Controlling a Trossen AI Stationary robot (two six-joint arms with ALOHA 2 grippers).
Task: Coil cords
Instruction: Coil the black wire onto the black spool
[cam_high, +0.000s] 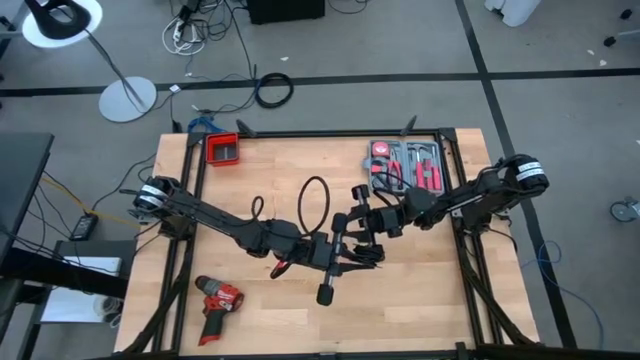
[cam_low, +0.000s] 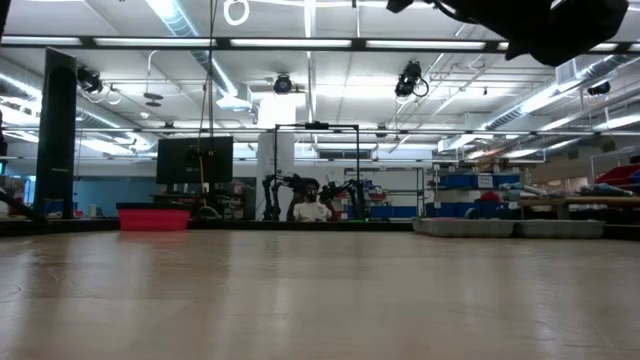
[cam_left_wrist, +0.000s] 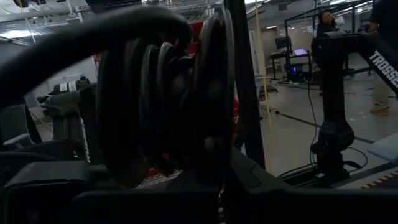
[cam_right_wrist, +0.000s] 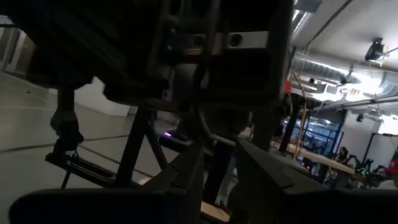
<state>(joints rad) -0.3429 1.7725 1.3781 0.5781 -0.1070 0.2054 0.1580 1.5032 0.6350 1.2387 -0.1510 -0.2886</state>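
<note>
— Left gripper?
— Clamped on the coiled cord, mid-worktop, toward the front edge.
— Right gripper?
— Just beside the same bundle; part open; cannot tell whether touching.

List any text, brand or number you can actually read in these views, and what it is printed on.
"TROSS", cut off by the picture's edge: white letters on a dark arm segment in the left wrist view.
Red drill: any marking is too small to read.
Tool case: nothing legible.
Red bin: no readable label.
Low view and right wrist view: no readable text.
</note>
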